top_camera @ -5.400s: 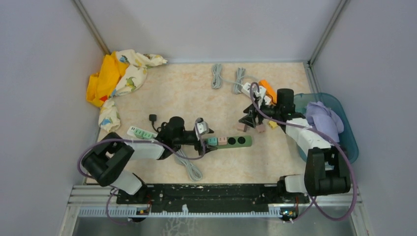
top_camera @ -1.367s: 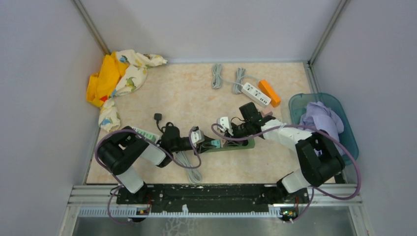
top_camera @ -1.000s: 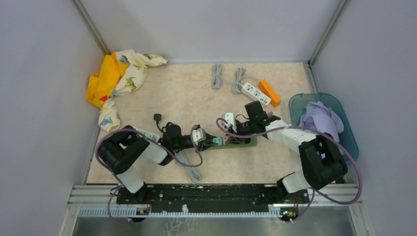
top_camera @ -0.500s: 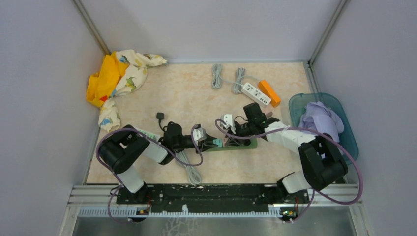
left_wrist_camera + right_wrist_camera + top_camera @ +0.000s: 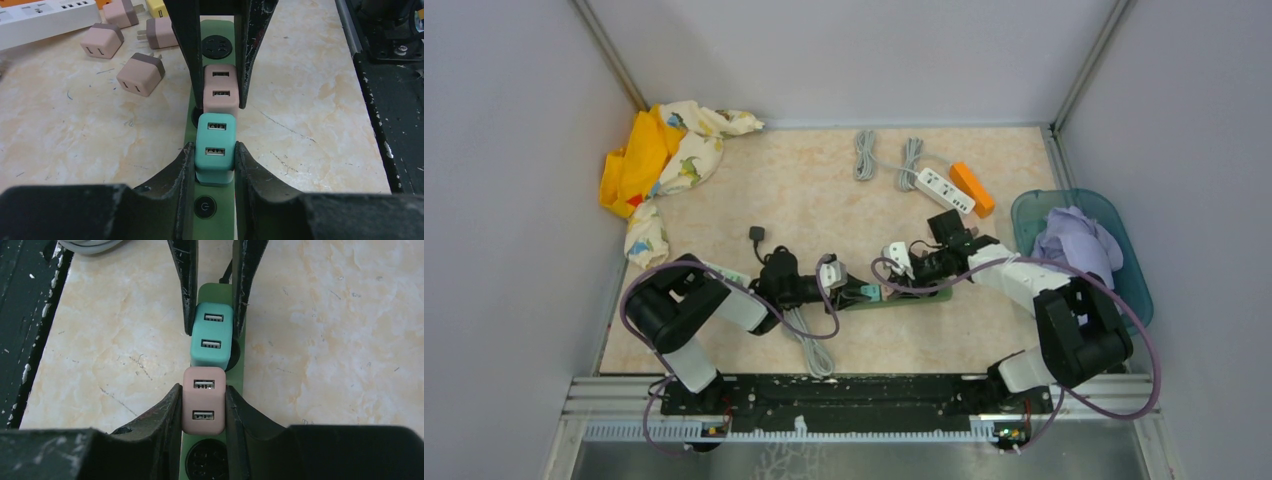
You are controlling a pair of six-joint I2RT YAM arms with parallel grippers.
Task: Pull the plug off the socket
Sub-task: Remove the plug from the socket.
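A blue-green bin (image 5: 1132, 292) sits on the worktop (image 5: 804, 200) at the right edge of the top view. A soft purple cloth (image 5: 1079, 245) is bunched up inside it and pokes over the rim.

In the lower middle of that view the two arms meet over a green power strip (image 5: 236, 379). Two small plugs are held at the strip, touching side by side — a teal plug (image 5: 216, 147) and a pink plug (image 5: 221, 90). They are not both pushed in, and at least one is off.

The left jaws are closed tight on the teal plug. In the left wrist view a black finger presses on each side of it, low in the middle of the frame. The right jaws are closed tight on the pink plug in the same way. The right wrist view shows it squeezed at the bottom middle, with the teal plug just above it.

In the upper left of the left wrist view some loose plugs (image 5: 141, 74) lie on the worktop near a white power strip (image 5: 45, 17). In the top view an orange block (image 5: 972, 188) lies just beside that white strip, and two grey cords (image 5: 864, 153) lie at the top middle. A yellow and patterned cloth (image 5: 659, 150) is heaped in the upper left corner. Another grey cord (image 5: 809, 335) lies coiled by the left arm.
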